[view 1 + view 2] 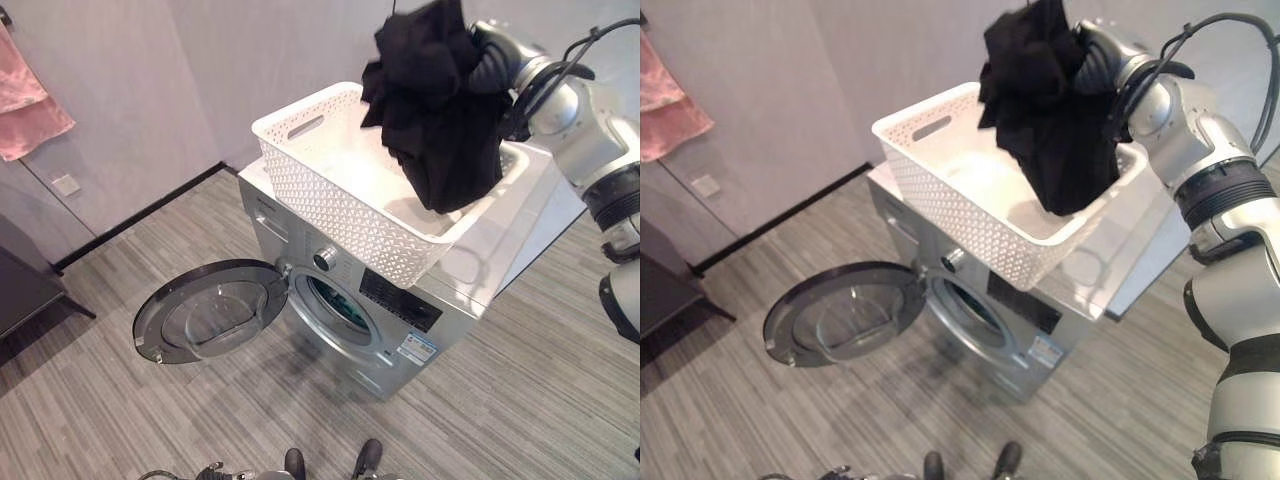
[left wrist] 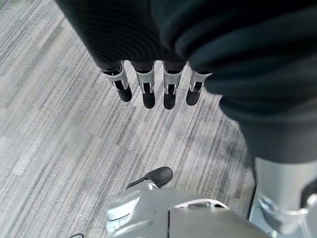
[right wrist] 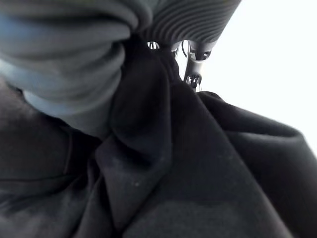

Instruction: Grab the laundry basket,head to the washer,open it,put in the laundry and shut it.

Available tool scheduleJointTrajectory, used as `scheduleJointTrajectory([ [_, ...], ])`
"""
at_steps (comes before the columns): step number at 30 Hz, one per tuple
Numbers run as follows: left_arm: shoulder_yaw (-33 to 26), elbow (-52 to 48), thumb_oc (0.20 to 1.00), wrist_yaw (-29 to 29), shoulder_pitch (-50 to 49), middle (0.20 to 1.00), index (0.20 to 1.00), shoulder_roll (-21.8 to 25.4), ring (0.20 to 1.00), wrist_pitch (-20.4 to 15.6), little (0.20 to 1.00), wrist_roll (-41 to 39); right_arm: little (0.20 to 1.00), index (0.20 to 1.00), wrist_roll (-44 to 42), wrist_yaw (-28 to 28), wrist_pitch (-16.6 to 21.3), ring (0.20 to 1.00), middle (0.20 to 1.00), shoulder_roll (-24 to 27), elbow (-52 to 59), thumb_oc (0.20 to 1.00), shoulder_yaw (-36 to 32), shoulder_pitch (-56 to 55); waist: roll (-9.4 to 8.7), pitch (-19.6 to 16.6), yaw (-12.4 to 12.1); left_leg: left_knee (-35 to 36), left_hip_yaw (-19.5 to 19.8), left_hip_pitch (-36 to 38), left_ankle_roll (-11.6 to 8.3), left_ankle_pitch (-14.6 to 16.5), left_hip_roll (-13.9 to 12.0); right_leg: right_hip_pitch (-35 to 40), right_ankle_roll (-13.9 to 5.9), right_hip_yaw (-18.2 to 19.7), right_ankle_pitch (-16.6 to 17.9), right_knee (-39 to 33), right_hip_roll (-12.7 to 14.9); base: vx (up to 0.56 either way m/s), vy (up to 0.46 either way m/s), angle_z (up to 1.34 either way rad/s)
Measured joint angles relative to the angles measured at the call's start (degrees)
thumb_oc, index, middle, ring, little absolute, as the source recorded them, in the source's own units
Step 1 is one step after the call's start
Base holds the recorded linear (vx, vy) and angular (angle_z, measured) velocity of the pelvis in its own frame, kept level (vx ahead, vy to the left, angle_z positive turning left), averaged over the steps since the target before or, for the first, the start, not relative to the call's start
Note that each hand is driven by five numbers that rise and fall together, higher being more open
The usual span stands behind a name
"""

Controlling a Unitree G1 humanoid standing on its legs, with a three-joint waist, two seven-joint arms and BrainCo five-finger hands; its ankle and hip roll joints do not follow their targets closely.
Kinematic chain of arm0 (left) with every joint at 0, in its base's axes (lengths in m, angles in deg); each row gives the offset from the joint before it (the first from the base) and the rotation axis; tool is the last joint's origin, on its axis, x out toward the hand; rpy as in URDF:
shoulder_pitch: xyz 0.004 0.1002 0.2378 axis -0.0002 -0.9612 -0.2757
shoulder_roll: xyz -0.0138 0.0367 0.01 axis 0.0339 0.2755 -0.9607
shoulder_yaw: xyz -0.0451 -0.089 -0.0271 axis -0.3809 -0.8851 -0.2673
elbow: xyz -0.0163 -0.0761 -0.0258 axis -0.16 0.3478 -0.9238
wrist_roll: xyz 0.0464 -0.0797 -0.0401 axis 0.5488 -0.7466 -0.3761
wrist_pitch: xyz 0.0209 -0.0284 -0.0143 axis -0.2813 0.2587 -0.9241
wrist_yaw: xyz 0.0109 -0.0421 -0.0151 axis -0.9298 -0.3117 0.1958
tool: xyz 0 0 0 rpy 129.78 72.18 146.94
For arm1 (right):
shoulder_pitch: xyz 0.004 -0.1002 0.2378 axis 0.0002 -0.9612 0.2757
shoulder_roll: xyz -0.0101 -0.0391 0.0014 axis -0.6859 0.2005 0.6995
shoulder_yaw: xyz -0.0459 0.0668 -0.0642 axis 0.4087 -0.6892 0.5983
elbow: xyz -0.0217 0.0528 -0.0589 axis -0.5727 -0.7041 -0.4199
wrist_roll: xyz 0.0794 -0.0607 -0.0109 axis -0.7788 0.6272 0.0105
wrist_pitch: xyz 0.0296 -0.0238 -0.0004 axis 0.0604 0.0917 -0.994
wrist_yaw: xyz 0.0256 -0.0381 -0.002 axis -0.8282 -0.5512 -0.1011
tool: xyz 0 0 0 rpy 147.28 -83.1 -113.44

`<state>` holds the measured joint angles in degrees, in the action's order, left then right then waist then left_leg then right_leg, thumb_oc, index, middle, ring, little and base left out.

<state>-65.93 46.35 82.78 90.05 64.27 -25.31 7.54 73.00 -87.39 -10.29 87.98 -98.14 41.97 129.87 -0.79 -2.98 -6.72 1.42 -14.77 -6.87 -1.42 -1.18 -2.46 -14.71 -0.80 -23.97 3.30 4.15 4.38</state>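
Note:
A white lattice laundry basket [image 1: 330, 205] stands on top of the silver washer [image 1: 400, 335]. The washer's round door [image 1: 215, 310] is swung wide open to the left, showing the drum opening [image 1: 338, 305]. My right hand [image 1: 492, 62] is raised above the basket's far right side, shut on a bunched black garment [image 1: 440, 110] that hangs with its lower end inside the basket. Up close in the right wrist view, the black garment [image 3: 198, 163] is gathered under the right hand [image 3: 193, 20]. My left hand [image 2: 148, 84] hangs low over the floor with straight fingers, holding nothing.
A pink towel [image 1: 25, 100] hangs on the wall at far left, above a wall socket [image 1: 66, 184]. A dark piece of furniture [image 1: 25, 285] stands at the left edge. Grey plank floor [image 1: 120, 410] lies open in front of the washer door.

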Motion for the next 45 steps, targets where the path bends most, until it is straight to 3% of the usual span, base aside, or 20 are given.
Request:
scheduleJointTrajectory([
  [2, -0.04, 0.09, 1.000, 0.01, -0.13, 1.000, 1.000, -0.05, 1.000, 0.02, 1.000, -0.02, 0.200, 0.200, -6.25, -0.29, -0.02, 0.200, 0.200, 2.38, 0.02, 0.200, -1.24, 1.22, -0.53, -0.68, 0.01, 0.12, -0.17, 1.00, 0.02, -0.01, 0.01, 0.83, -0.03, 0.15, -0.06, 0.09, 0.00, 0.00, 0.001, -0.02],
  [3, -0.05, 0.40, 1.000, 0.01, -0.87, 1.000, 1.000, -0.05, 1.000, 0.09, 1.000, -0.07, 0.200, 0.200, -12.23, -1.82, 0.23, 0.200, 0.200, 3.14, 0.18, 0.200, -5.14, 2.07, -0.98, -2.55, 1.10, 0.11, -0.27, 1.32, 0.14, 0.19, 0.04, 0.81, -0.32, 0.33, -0.52, 0.74, 0.21, 0.01, 0.001, -0.07],
  [6, 0.02, 0.39, 1.000, 0.00, -1.17, 1.000, 1.000, -0.04, 1.000, 0.11, 1.000, -0.11, 0.200, 0.200, -17.32, -5.00, 1.39, 0.200, 0.200, 3.96, 0.20, 0.200, -8.91, 2.76, -1.34, -3.47, 1.53, 0.00, -0.83, 1.83, 0.44, 0.49, 0.15, 0.76, -0.32, 0.83, -0.90, 1.66, 0.56, -0.01, -0.009, -0.09],
  [15, 0.58, 0.11, 1.000, -0.01, -2.21, 1.000, 1.000, -1.67, 1.000, 0.92, 1.000, -1.23, 0.200, 0.200, -35.22, -7.82, 5.06, 0.200, 0.200, 5.62, -4.86, 0.200, -10.79, 8.82, -1.04, -6.11, 3.15, -0.25, -1.50, 3.48, 0.81, 1.37, -0.01, -0.06, -0.62, 1.50, -3.98, 6.34, 1.31, 0.00, -0.009, -0.03],
  [16, 0.64, 0.09, 1.000, -0.05, -2.08, 1.000, 1.000, -1.94, 1.000, 1.56, 1.000, -1.44, 0.200, 0.200, -37.90, -8.62, 5.54, 0.200, 0.200, 6.24, -4.07, 0.200, -11.71, 8.81, -0.30, -6.61, 4.55, -0.26, -1.66, 3.80, 0.67, 1.27, 0.02, 0.05, -0.65, 1.65, -3.96, 6.24, 1.22, -0.01, -0.018, -0.06],
  [19, 0.64, 0.20, 1.000, -0.08, -1.97, 1.000, 1.000, -2.05, 1.000, 1.64, 1.000, -2.94, 0.200, 0.200, -40.14, -9.32, 5.81, 0.200, 0.200, 6.29, -2.58, 0.200, -14.09, 8.13, -0.06, -6.77, 5.30, -0.34, -2.32, 4.17, 0.85, 1.39, 0.01, 0.10, -0.64, 2.42, -3.94, 6.48, 1.20, 0.00, -0.006, -0.13],
  [23, 0.36, 0.22, 1.000, -0.62, -2.10, 1.000, 1.000, -2.28, 1.000, 1.78, 1.000, -3.54, 0.200, 0.200, -44.86, -11.76, 9.16, 0.200, 0.200, 4.79, 8.79, 0.200, -24.68, -0.03, 1.43, -5.97, 6.18, -0.08, -3.32, 5.02, 1.19, 1.73, -0.32, 0.08, -1.24, 3.48, -4.29, 9.10, 1.31, 0.00, -0.005, -0.12],
  [24, 0.35, -0.24, 1.000, -0.90, -3.01, 1.000, 1.000, -2.01, 1.000, 1.85, 1.000, -3.59, 0.200, 0.200, -46.20, -12.83, 11.39, 0.200, 0.200, 2.95, 17.53, 0.200, -32.49, -7.53, 0.30, -5.97, 6.47, 0.02, -3.74, 6.15, 1.48, 1.54, -0.07, -0.38, -2.15, 4.15, -5.86, 11.99, 1.92, -0.01, 0.000, -0.14],
  [25, 0.27, -0.06, 1.000, -1.49, -4.59, 1.000, 1.000, -3.41, 1.000, 2.59, 1.000, -3.62, 0.200, 0.200, -48.08, -13.82, 15.18, 0.200, 0.200, -3.18, 27.60, 0.200, -35.86, -17.13, 2.92, -6.26, 7.68, -0.06, -3.75, 6.58, 1.04, 2.52, -0.72, -0.17, -3.55, 4.46, -7.48, 11.80, 1.01, -0.01, 0.002, -0.19],
  [26, 0.05, -0.68, 1.000, -1.80, -4.78, 1.000, 1.000, -3.86, 1.000, 2.59, 1.000, -3.70, 0.200, 0.200, -48.50, -13.89, 15.67, 0.200, 0.200, -6.79, 34.80, 0.200, -40.48, -23.23, 3.40, -5.52, 7.67, -0.81, -3.92, 6.47, 1.04, 2.52, -1.00, -0.84, -4.15, 5.58, -8.42, 14.57, 1.05, -0.01, 0.012, -0.13],
  [27, -0.43, -1.64, 1.000, -1.87, -5.38, 1.000, 1.000, -2.93, 1.000, 2.60, 1.000, -4.03, 0.200, 0.200, -48.91, -13.85, 16.75, 0.200, 0.200, -10.37, 41.63, 0.200, -45.15, -29.82, 1.85, -5.24, 7.98, -0.95, -4.28, 7.02, 0.97, 2.56, -0.50, -1.05, -3.28, 6.71, -9.33, 15.80, 1.70, 0.00, 0.000, 0.00],
  [28, -0.62, -3.10, 1.000, -1.98, -6.41, 1.000, 1.000, -2.65, 1.000, 2.53, 1.000, -4.47, 0.200, 0.200, -49.14, -13.85, 18.33, 0.200, 0.200, -14.80, 48.28, 0.200, -46.94, -39.22, 1.51, -5.58, 8.05, -0.70, -4.31, 7.82, 0.76, 2.61, 0.14, -1.11, 0.01, 7.16, -9.60, 15.39, 1.35, 0.00, 0.029, -0.07],
  [30, -0.66, -4.47, 1.000, -2.01, -8.78, 1.000, 1.000, -3.94, 1.000, 3.41, 1.000, -5.15, 0.200, 0.200, -50.32, -14.03, 17.50, 0.200, 0.200, -22.09, 53.61, 0.200, -45.97, -51.97, 4.02, -4.83, 8.35, 0.91, -4.50, 8.83, 0.39, 2.04, -0.43, -0.03, 0.41, 7.52, -8.66, 13.61, 0.03, 0.01, 0.036, -0.20],
  [31, -0.90, -5.02, 1.000, -2.06, -9.72, 1.000, 1.000, -4.42, 1.000, 3.75, 1.000, -5.21, 0.200, 0.200, -50.93, -14.53, 17.43, 0.200, 0.200, -23.55, 54.93, 0.200, -46.01, -57.75, 4.90, -4.28, 8.47, 1.46, -4.47, 8.92, 0.27, 1.96, -0.59, 0.62, 0.88, 7.49, -8.09, 12.40, -0.43, 0.00, 0.047, -0.09],
  [35, -3.22, -5.89, 1.000, -1.94, -11.02, 1.000, 1.000, -4.24, 1.000, 3.75, 1.000, -5.08, 0.200, 0.200, -52.40, -14.98, 16.35, 0.200, 0.200, -28.95, 60.70, 0.200, -46.06, -70.99, 4.27, -3.70, 8.69, 1.95, -3.68, 9.05, 0.23, 1.94, -0.65, 1.01, 0.95, 7.43, -7.93, 11.32, -1.43, -0.01, 0.060, -0.05],
  [39, -4.47, -5.79, 1.000, -1.90, -9.96, 1.000, 1.000, -4.02, 1.000, 3.90, 1.000, -3.22, 0.200, 0.200, -50.11, -14.40, 16.22, 0.200, 0.200, -29.60, 65.45, 0.200, -46.17, -72.13, 3.71, -1.53, 9.49, 1.73, -3.43, 9.88, -0.04, 2.03, -0.52, 1.80, 0.47, 7.52, -7.72, 10.39, -1.52, -0.02, 0.105, -0.09],
  [42, -4.34, -8.88, 1.000, -1.60, -10.48, 1.000, 1.000, -3.44, 1.000, 3.77, 1.000, -2.19, 0.200, 0.200, -50.16, -11.11, 16.31, 0.200, 0.200, -32.51, 72.45, 0.200, -49.01, -80.80, 3.16, 0.94, 10.65, 2.02, -3.39, 9.75, 1.36, 2.47, 1.14, 1.10, -0.28, 8.08, -6.15, 10.19, -0.23, -0.04, 0.214, -0.01],
  [45, -4.29, -10.67, 1.000, -1.48, -11.02, 1.000, 1.000, -3.98, 1.000, 3.68, 1.000, -1.80, 0.200, 0.200, -51.62, -9.87, 15.32, 0.200, 0.200, -32.79, 68.81, 0.200, -50.68, -86.36, 4.69, 2.99, 11.53, 2.80, -5.45, 9.73, 1.80, 2.22, 2.03, 0.04, -1.22, 9.92, -5.47, 9.68, 0.25, -0.04, 0.113, -0.46],
])
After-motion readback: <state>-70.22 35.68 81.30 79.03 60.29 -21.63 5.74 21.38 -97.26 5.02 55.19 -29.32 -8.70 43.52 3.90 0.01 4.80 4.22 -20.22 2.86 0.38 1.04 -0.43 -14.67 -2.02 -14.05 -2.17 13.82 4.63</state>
